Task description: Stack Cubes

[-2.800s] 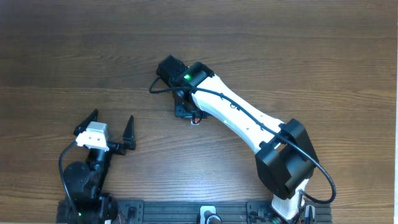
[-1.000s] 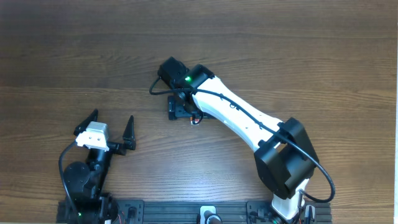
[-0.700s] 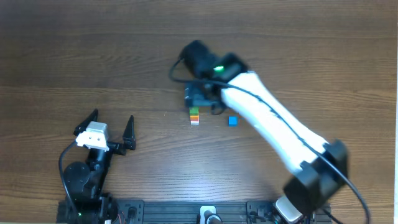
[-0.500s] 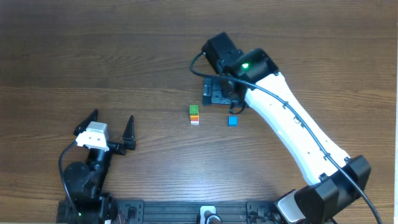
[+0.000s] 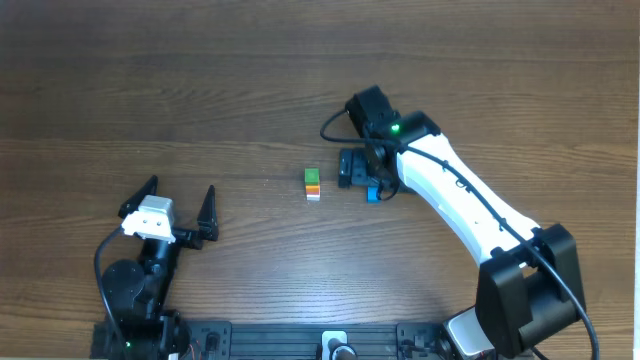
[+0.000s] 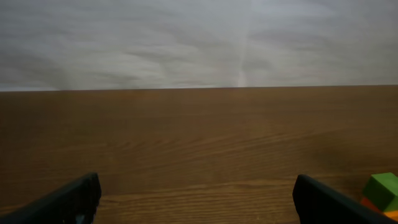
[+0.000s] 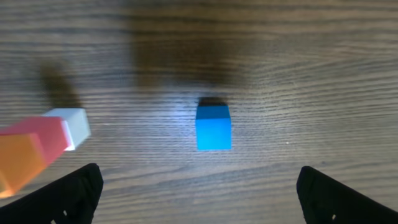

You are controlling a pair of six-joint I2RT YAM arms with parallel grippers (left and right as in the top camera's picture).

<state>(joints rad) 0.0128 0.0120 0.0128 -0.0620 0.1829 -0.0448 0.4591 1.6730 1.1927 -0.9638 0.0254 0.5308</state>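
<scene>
Top view puts the left gripper [image 5: 181, 186] nearest to us, close to the near edge of the table [image 5: 520, 60] and toward its left corner. Its fingers are spread wide with nothing between them. Farther in, about the middle of the table, stands the stack [image 5: 313, 184], with the green cube [image 5: 313, 176] on top and the orange cube [image 5: 313, 187] under it. From the right wrist view we also make out a red cube [image 7: 46, 134] below the orange one, and a white cube [image 7: 76, 127] at the base, resting on the wood. Just beside the stack, toward the right edge, the blue cube [image 7: 213, 127] sits alone on the table, not touching the others. The right gripper [image 7: 198, 180] hangs over it, fingers wide apart on either side and gripping nothing. We judge the task mostly done, with four cubes stacked and one to go. The blue cube is not yet grasped, and it needs lifting and setting squarely on the green one.
</scene>
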